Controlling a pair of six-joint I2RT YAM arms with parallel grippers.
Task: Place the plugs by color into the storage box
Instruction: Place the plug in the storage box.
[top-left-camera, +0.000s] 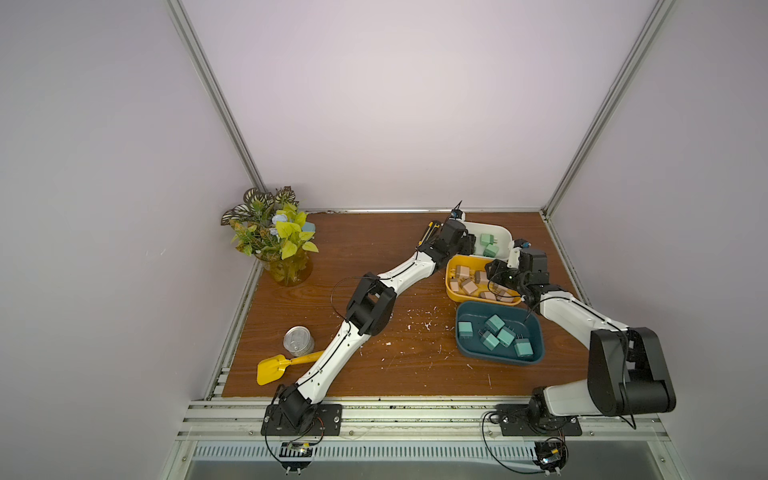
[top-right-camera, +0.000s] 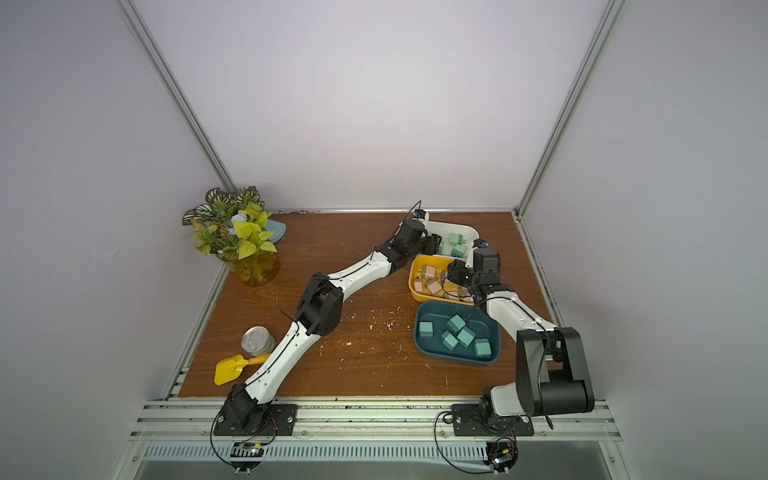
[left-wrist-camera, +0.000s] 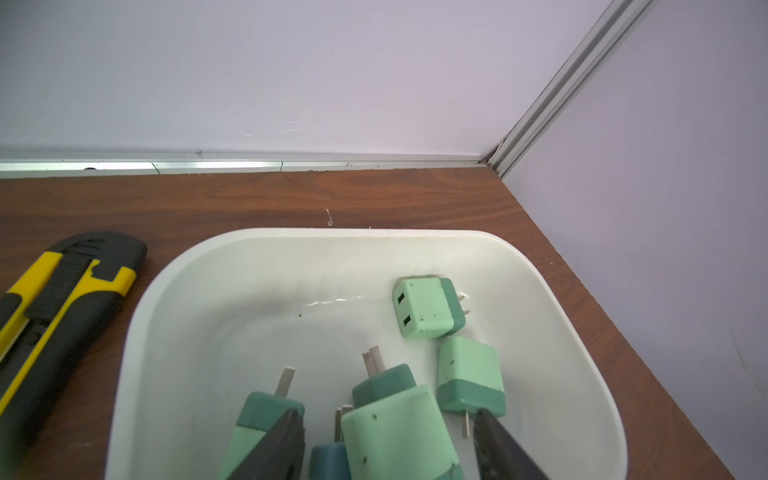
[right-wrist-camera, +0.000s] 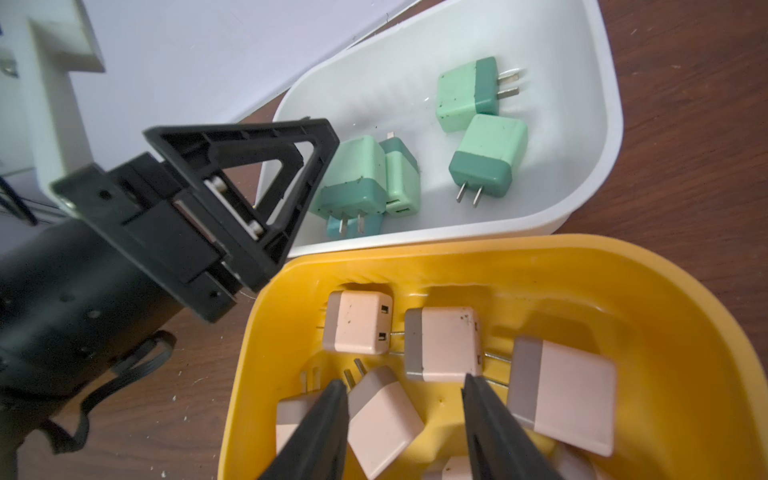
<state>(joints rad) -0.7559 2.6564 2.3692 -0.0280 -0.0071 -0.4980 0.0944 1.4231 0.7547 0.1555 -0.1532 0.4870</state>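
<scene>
Left jaws astride mint plug (left-wrist-camera: 399, 432)

1. Storage boxes (top-right-camera: 453, 228): three. One white box (right-wrist-camera: 582, 124), one yellow box (right-wrist-camera: 665, 332), one dark teal box (top-left-camera: 536, 332).
2. Mint-green plugs (right-wrist-camera: 482, 89): five, all in the white box.
3. Teal-blue plugs (top-left-camera: 495, 323): six seen. Five in the dark teal box, one in the white box under a mint one.
4. Pale pink plugs (right-wrist-camera: 357, 322): at least seven in the yellow box; pile partly hidden.
5. Utility knife (left-wrist-camera: 62, 299): one.
6. Tin can (top-left-camera: 298, 340): one.
7. Yellow shovel (top-left-camera: 272, 368): one.
8. Potted plant (top-left-camera: 274, 237): one.
</scene>
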